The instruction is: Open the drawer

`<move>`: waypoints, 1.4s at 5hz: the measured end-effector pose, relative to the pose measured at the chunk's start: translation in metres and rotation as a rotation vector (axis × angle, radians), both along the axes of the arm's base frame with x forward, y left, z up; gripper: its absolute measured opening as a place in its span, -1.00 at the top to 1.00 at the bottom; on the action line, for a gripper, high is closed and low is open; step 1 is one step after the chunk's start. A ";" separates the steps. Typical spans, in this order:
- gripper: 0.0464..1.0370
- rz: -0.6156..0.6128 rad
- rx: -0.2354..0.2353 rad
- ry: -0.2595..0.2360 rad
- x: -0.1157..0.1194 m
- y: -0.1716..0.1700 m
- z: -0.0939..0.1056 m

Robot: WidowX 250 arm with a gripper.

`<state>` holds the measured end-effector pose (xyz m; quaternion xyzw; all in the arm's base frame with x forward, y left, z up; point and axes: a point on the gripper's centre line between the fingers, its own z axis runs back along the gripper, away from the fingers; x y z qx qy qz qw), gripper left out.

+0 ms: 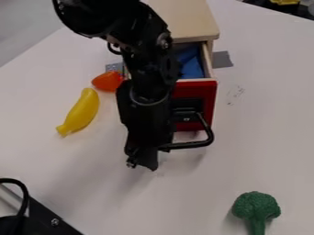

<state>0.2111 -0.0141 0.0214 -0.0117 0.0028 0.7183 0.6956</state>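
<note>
While the black gripper (pixel 142 160) hung by its handle (pixel 210 134), the red-fronted drawer (pixel 207 98) stood partly open.
I could not tell whether the gripper was wide or narrow; the drawer jutted from the wooden cabinet (pixel 187 18), something blue (pixel 192 66) inside it.

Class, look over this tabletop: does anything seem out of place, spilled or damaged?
Small dark marks on the white table, to the picture's right of the red-fronted drawer, look like stray scuffs. The drawer stands open, which suits the task. I see no spill or breakage.
</note>
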 end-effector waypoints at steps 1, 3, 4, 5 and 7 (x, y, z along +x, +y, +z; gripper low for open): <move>-0.81 -0.053 -0.001 -0.026 0.009 0.002 0.008; -0.93 -0.135 -0.014 -0.128 0.026 0.003 0.051; -0.93 -0.293 0.005 -0.152 0.030 0.001 0.071; -0.93 -0.500 0.011 -0.149 0.023 -0.003 0.083; -0.93 -0.859 0.028 -0.144 -0.004 -0.026 0.101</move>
